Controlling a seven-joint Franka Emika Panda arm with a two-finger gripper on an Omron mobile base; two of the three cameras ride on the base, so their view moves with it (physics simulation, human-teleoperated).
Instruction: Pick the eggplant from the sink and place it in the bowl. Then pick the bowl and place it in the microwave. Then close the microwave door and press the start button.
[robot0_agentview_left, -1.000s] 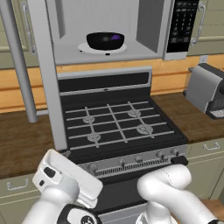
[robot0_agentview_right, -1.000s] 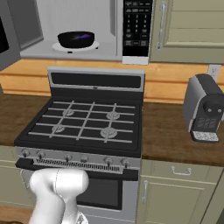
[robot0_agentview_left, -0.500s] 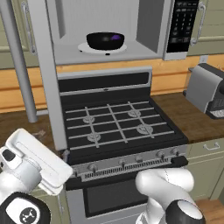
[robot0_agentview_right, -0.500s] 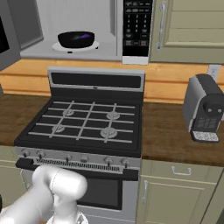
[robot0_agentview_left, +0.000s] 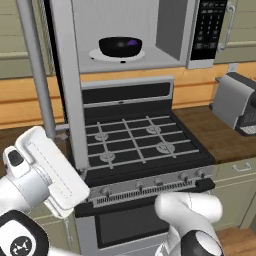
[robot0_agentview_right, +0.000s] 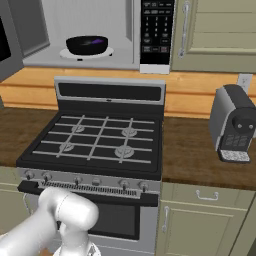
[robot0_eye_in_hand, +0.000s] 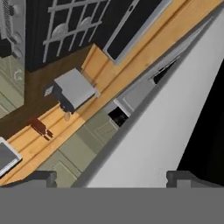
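Observation:
The microwave (robot0_agentview_left: 170, 30) stands open above the stove. Inside it the black bowl (robot0_agentview_left: 120, 46) (robot0_agentview_right: 87, 44) rests on the white turntable plate, with the purple eggplant (robot0_agentview_left: 131, 43) (robot0_agentview_right: 96, 41) lying in it. The microwave door (robot0_agentview_left: 65, 80) (robot0_agentview_right: 15, 35) is swung out to the left, its handle bar (robot0_agentview_left: 35, 65) beyond it. The arm's white hand (robot0_agentview_left: 47, 172) is low at the left, just beside the door's lower corner. In the hand view my gripper (robot0_eye_in_hand: 113, 178) is open, its fingers wide apart, with the door's silver face (robot0_eye_in_hand: 144, 144) close in front. The sink is out of view.
The black keypad panel (robot0_agentview_left: 207, 30) (robot0_agentview_right: 156, 30) sits on the microwave's right. A black gas stove (robot0_agentview_left: 135, 142) (robot0_agentview_right: 100, 142) lies below, and a grey coffee machine (robot0_agentview_left: 235, 102) (robot0_agentview_right: 232, 125) (robot0_eye_in_hand: 74, 89) stands on the wooden counter to its right. Pale green cabinets (robot0_agentview_right: 220, 25) flank the microwave.
The hand has swung from the lower middle to the left and risen a little, ending beside the open door's lower corner. The gripper stays open; bowl and eggplant have not moved.

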